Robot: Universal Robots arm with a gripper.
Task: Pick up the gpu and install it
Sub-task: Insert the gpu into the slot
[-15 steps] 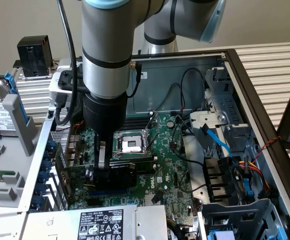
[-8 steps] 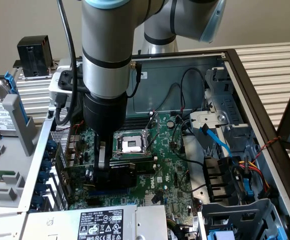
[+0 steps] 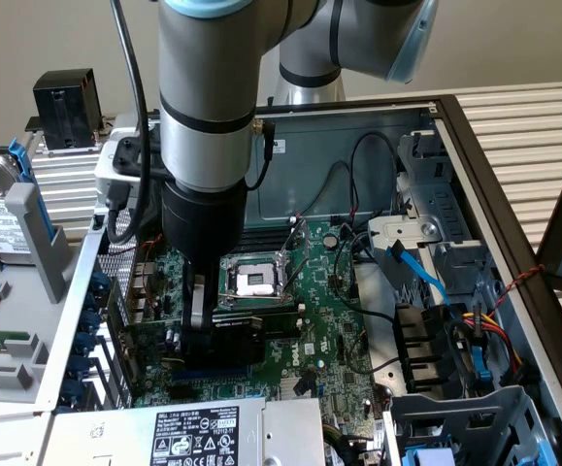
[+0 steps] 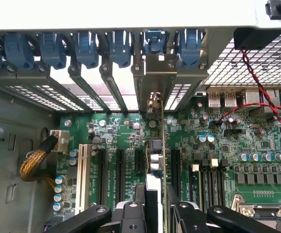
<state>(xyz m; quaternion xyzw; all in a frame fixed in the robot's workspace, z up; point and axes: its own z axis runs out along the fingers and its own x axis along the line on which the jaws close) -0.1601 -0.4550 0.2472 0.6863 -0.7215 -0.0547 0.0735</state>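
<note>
From where I stand, the gripper [image 3: 208, 335] is down inside the open computer case [image 3: 358, 165], closed on the gpu [image 3: 247, 335], one finger on each side of the card. The card stands on edge, low over the motherboard [image 3: 329, 320], just in front of the CPU socket [image 3: 256, 280]. From the wrist view the gpu [image 4: 157, 145] runs straight away from the gripper [image 4: 156, 204] in line with the expansion slots [image 4: 121, 165], and its metal bracket [image 4: 156, 73] sits at the rear openings under the row of blue clips [image 4: 87, 48]. I cannot tell whether the edge connector is fully home in its slot or only resting on it, and that is my main worry. If the card is a shade off line or tilted, any downward push would land the connector on the slot's lip and bend the motherboard [image 4: 125, 131] rather than seat the card. The bracket could also catch on the case frame at the rear and hold that end up, leaving the card crooked. The grip is on the cooler and the back of the circuit board, so a hard push might slip or strain the shroud. And if the card is only half seated when it is let go, it could lean onto the neighbouring slots. The red and black wire [image 4: 256, 80] lies well to one side and looks safe.
</note>
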